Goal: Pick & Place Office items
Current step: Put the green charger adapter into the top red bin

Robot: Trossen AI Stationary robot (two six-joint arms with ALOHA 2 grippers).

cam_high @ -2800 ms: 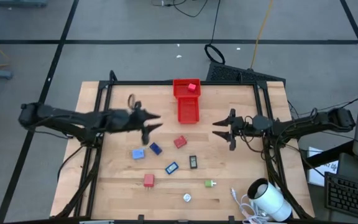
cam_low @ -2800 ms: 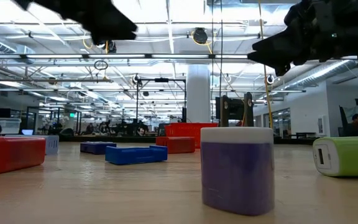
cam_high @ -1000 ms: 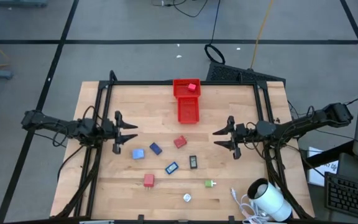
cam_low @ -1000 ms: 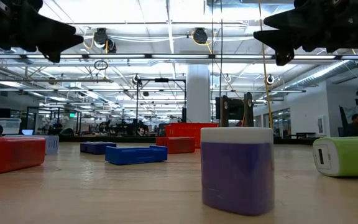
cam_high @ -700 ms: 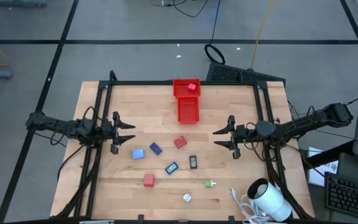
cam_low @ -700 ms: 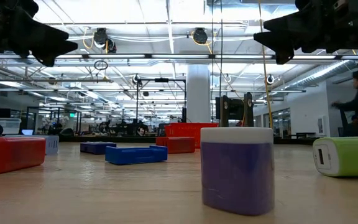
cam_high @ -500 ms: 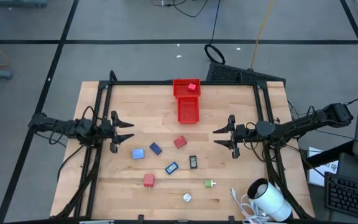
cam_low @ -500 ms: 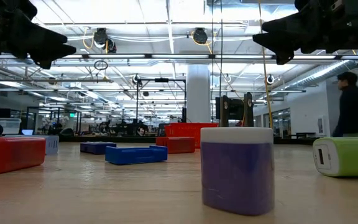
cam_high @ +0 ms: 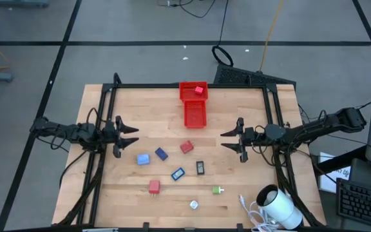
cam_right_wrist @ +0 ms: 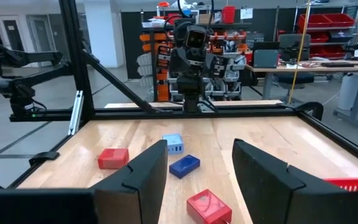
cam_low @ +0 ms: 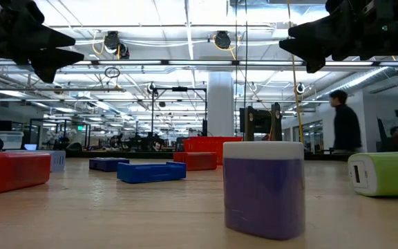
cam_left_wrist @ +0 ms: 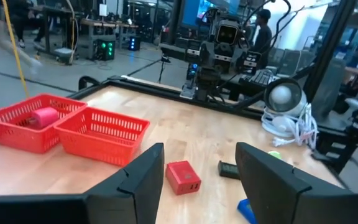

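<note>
Several thumb-sized office items lie flat on the wooden table: a red piece [cam_high: 186,147], a dark-blue one [cam_high: 161,154], a light-blue one [cam_high: 143,158], a blue one [cam_high: 178,173], a black one [cam_high: 200,167], another red one [cam_high: 154,187], a green-white one [cam_high: 218,190] and a whitish one [cam_high: 194,205]. A pink-red piece [cam_high: 199,90] lies in the far compartment of the red tray [cam_high: 187,116]. My left gripper [cam_high: 133,136] hovers open at the table's left, level, above the items. My right gripper [cam_high: 224,140] hovers open at the right, facing it. Nothing is between either pair of fingers.
A big white cylinder with a cable [cam_high: 281,207] lies at the near right corner. A black frame [cam_high: 172,86] runs around the table's far and side edges. Bare wood lies between the two grippers and the tray. A person [cam_low: 344,128] walks in the room behind.
My left gripper has drawn back a little toward the table's left edge and rolled slightly about its own line, staying open and empty. My right gripper has shifted slightly. None of the items has moved.
</note>
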